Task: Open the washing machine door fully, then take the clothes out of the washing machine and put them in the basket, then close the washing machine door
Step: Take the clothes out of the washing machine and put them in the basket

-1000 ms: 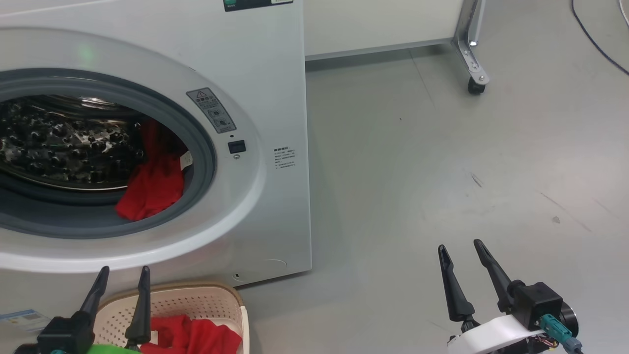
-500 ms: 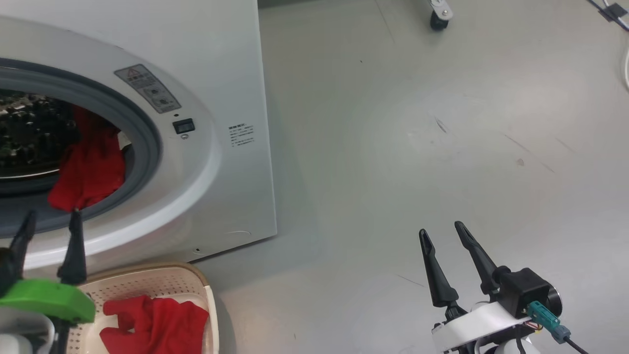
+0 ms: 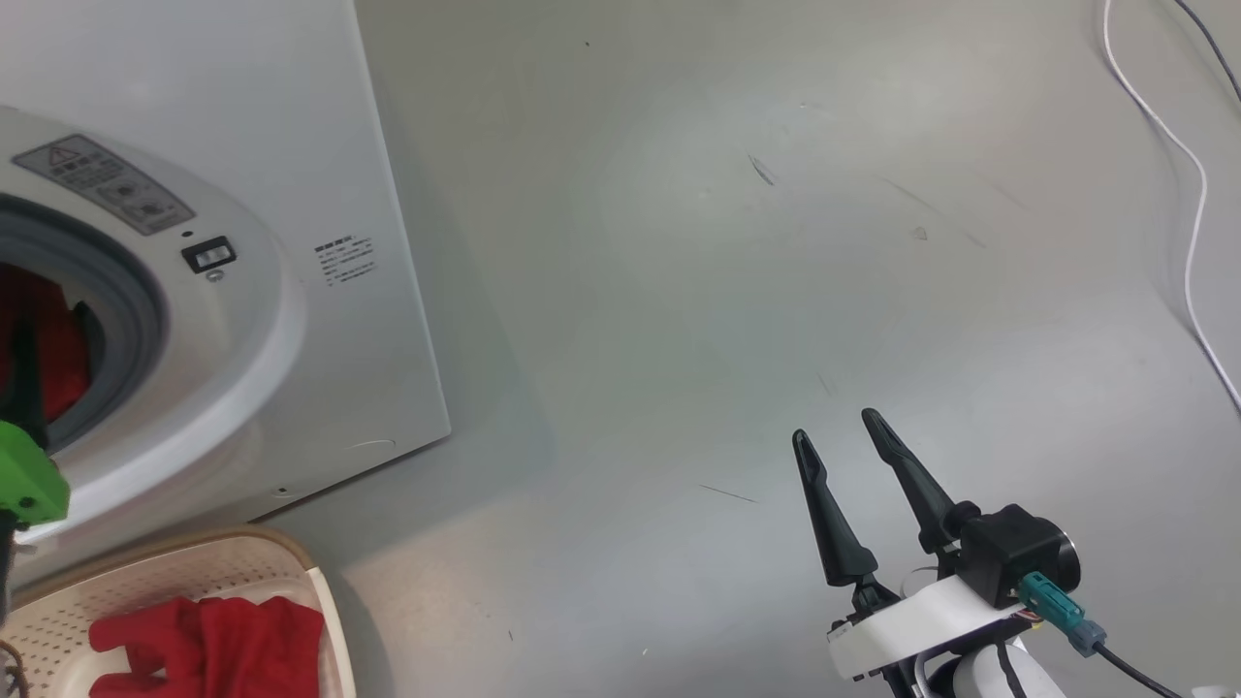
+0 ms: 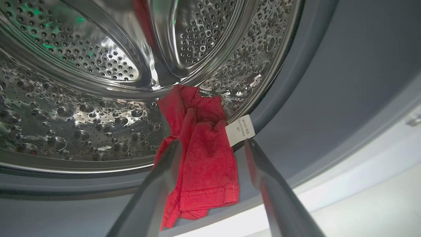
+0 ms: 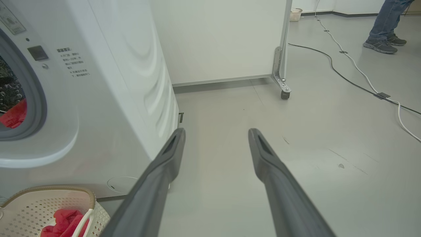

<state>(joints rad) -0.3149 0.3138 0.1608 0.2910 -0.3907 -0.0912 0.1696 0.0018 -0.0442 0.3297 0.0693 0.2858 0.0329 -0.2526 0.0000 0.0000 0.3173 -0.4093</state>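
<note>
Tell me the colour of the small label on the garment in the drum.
White with dark print; the label shows best in the left wrist view.

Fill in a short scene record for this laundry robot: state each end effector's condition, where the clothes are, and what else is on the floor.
left end effector: open, straddling the red garment
right end effector: open, holding nothing, above bare floor
clothes in machine: red garment with white label, draped from the drum lip onto the grey gasket
basket: in front of the washing machine, red cloth inside
floor: white cable; person's legs far off
</note>
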